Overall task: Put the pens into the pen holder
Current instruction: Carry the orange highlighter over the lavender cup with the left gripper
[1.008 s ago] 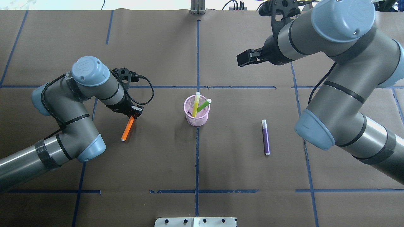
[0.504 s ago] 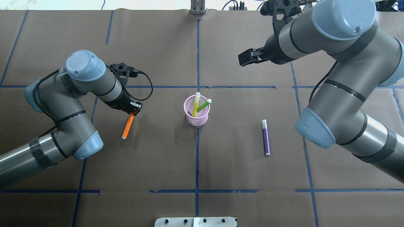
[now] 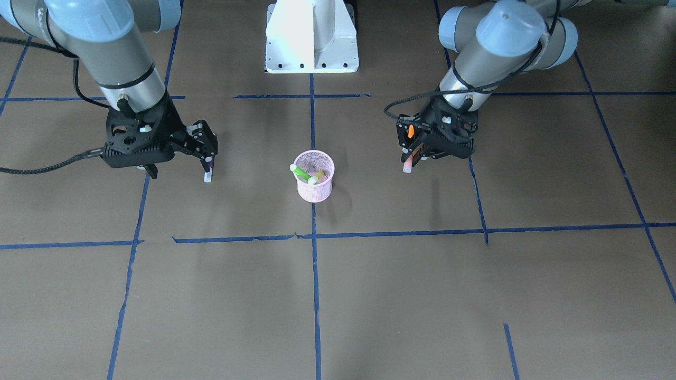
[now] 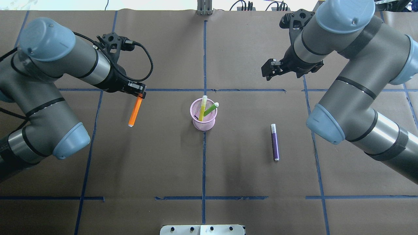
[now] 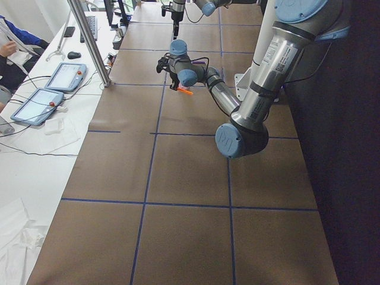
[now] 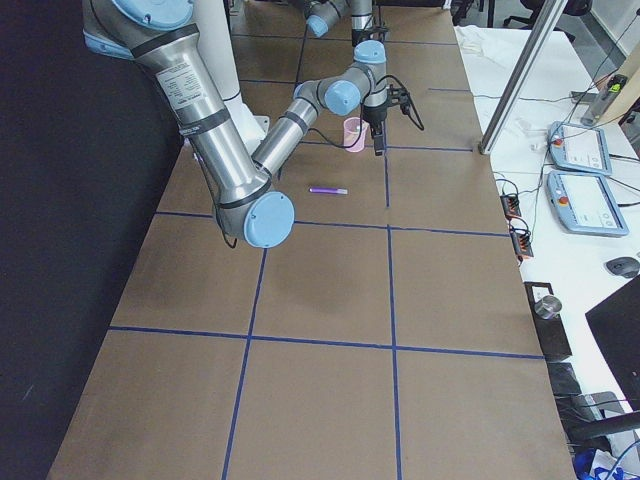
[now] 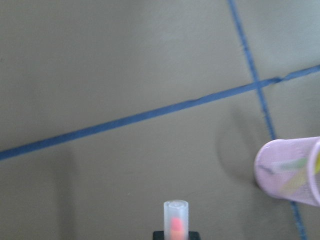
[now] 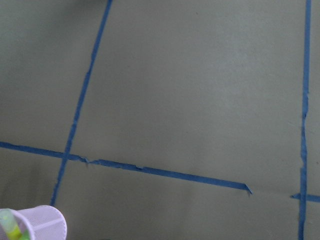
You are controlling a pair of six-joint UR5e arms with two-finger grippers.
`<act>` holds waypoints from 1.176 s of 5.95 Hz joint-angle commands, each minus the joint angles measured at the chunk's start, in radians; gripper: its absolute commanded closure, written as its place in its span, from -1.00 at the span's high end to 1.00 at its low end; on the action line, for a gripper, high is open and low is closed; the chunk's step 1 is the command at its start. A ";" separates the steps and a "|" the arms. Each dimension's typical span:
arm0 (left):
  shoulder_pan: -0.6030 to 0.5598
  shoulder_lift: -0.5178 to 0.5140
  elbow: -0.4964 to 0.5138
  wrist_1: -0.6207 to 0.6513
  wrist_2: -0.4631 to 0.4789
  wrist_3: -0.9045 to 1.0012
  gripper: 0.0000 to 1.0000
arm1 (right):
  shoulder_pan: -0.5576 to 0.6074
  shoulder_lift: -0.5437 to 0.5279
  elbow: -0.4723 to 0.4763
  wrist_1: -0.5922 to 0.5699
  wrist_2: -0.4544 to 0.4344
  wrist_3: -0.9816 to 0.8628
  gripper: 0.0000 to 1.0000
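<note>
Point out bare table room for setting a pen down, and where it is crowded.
Bare paper lies between the pen holder and the purple pen, and from both toward the base plate. Busier: left of the holder, where the left gripper holds the orange pen.

Orange pen [image 4: 135, 111] now aloft in left jaws

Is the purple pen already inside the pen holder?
No, the purple pen lies flat on the table, apart from the pink pen holder, which holds only a green pen and a yellow pen.
</note>
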 commanded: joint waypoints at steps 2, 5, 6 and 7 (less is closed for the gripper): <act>0.002 0.016 -0.016 -0.289 0.117 -0.017 -1.00 | 0.028 -0.074 -0.066 0.000 0.121 -0.003 1.00; 0.154 0.009 0.137 -0.826 0.401 -0.148 -1.00 | 0.042 -0.143 -0.076 0.008 0.205 -0.092 1.00; 0.267 -0.010 0.216 -0.991 0.538 -0.149 -1.00 | 0.039 -0.143 -0.075 0.009 0.202 -0.086 1.00; 0.305 -0.040 0.293 -1.096 0.589 -0.149 -1.00 | 0.037 -0.129 -0.072 0.011 0.201 -0.084 1.00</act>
